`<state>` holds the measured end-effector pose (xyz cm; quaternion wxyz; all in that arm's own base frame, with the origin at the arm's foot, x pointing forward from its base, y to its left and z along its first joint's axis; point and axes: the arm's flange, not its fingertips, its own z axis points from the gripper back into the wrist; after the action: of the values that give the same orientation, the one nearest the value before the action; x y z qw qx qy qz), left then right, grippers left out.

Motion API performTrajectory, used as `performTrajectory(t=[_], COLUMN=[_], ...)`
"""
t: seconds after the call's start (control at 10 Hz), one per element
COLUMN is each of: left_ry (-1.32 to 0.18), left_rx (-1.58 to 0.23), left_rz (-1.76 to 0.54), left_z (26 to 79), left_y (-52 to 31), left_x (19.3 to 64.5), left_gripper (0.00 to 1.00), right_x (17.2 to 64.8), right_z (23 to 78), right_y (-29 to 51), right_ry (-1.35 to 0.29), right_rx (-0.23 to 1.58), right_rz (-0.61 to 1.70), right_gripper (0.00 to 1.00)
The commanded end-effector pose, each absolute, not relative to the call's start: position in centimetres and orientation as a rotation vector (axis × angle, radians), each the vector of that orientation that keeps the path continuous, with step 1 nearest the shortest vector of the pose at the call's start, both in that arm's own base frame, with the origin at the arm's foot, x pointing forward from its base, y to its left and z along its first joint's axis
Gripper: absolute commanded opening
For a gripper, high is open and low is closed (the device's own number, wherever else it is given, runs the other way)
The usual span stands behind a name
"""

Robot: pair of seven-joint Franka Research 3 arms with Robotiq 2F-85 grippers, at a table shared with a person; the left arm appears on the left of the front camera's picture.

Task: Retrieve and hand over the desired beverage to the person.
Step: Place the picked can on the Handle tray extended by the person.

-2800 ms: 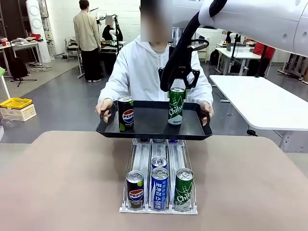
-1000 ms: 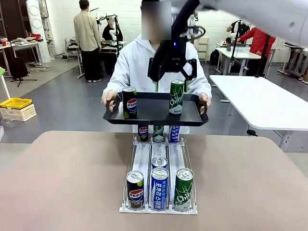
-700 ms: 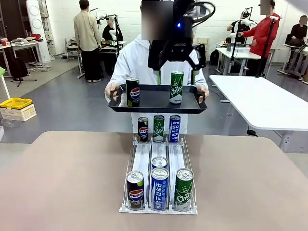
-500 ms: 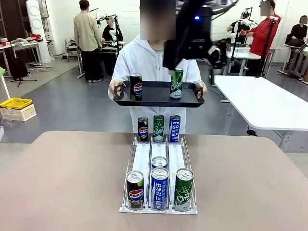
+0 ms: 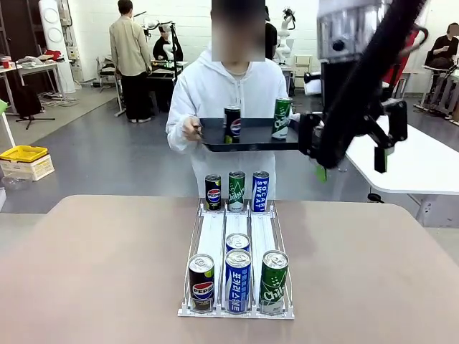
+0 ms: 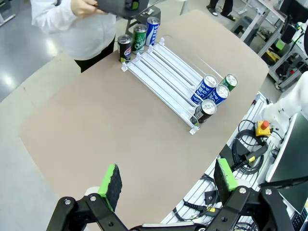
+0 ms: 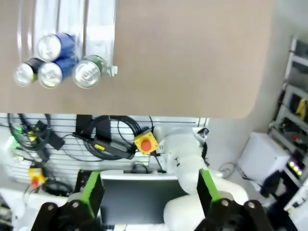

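Observation:
The person (image 5: pixel 215 93) in a white hooded jacket stands at the far side and holds up a dark tray (image 5: pixel 251 144). On it stand a black Pepsi can (image 5: pixel 232 124) and a green Chilsung can (image 5: pixel 282 118). My right gripper (image 5: pixel 351 165) hangs open and empty in the air, just right of the tray, touching nothing. In its own view the right gripper (image 7: pixel 149 188) looks down past the table's near edge. My left gripper (image 6: pixel 168 177) is open and empty, high above the table's corner.
A white can rack (image 5: pixel 212 236) lies mid-table. Its near end holds a Pepsi can (image 5: pixel 201 282), two blue cans (image 5: pixel 237 278) and a green can (image 5: pixel 273 282); three cans (image 5: pixel 237 190) stand at its far end. A white table (image 5: pixel 409 154) stands at right.
The person has lifted the tray and carried it to the right with both cans on it. My right gripper has drawn away from the green can, swinging right and down, still open.

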<state>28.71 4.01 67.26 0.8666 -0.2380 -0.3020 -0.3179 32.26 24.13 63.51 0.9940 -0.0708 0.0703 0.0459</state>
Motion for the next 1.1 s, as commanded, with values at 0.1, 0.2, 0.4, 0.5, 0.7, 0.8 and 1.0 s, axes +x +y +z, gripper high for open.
performTrajectory(t=[0.1, 0.2, 0.4, 0.5, 0.7, 0.8, 1.0], left_ry=[-0.636, -0.636, -0.636, -0.636, -0.636, -0.636, -0.636], left_rx=[-0.505, -0.505, -0.505, -0.505, -0.505, -0.505, -0.505], left_rz=[-0.67, -0.67, -0.67, -0.67, -0.67, -0.67, -0.67], left_z=[67.3, 67.3, 67.3, 67.3, 67.3, 67.3, 67.3], left_y=[4.1, 4.1, 4.1, 4.1, 4.1, 4.1, 4.1], left_x=[28.7, 28.7, 28.7, 28.7, 28.7, 28.7, 28.7], left_gripper=[1.0, 1.0, 1.0, 1.0, 1.0, 1.0, 1.0], right_x=[32.3, 32.3, 32.3, 32.3, 32.3, 32.3, 32.3], right_z=[63.5, 63.5, 63.5, 63.5, 63.5, 63.5, 63.5], right_y=[24.1, 24.1, 24.1, 24.1, 24.1, 24.1, 24.1], right_ry=[0.141, 0.141, 0.141, 0.141, 0.141, 0.141, 0.141], right_rx=[-0.142, -0.142, -0.142, -0.142, -0.142, -0.142, -0.142], right_rz=[0.092, 0.092, 0.092, 0.092, 0.092, 0.092, 0.092], right_gripper=[1.0, 1.0, 1.0, 1.0, 1.0, 1.0, 1.0])
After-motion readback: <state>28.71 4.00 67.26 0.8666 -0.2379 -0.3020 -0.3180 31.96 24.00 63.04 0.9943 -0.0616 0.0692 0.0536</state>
